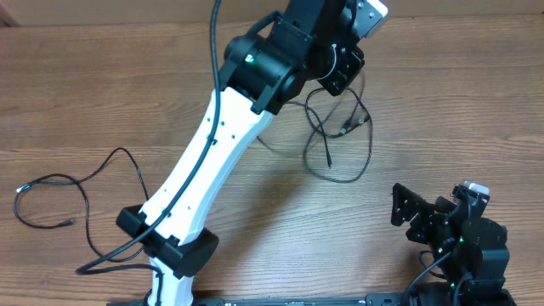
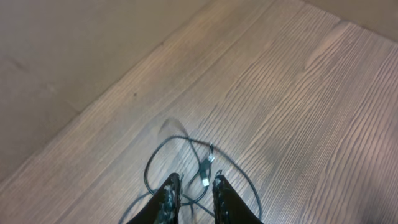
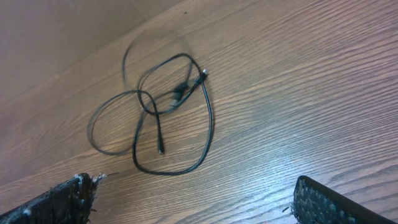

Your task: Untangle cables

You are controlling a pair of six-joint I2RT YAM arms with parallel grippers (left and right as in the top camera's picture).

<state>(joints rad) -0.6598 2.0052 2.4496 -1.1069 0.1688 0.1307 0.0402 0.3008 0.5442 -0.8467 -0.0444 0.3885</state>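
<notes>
L gripper (image 2: 196,182), jaws barely parted over thin black tangled cords (image 1: 340,140) far-centre on the wooden table (image 1: 467,110), grip unclear, prob. needed one strand pinched and drawn out slowly; R gripper (image 3: 199,202) hung wide open, empty.

Table (image 1: 85,102): wood grain, matt, finely lined. Cables (image 3: 212,124): black sheath, smooth, slight sheen; plug tip (image 3: 203,73) silvery metal. Arm shell (image 1: 204,161): white smooth plastic.
</notes>
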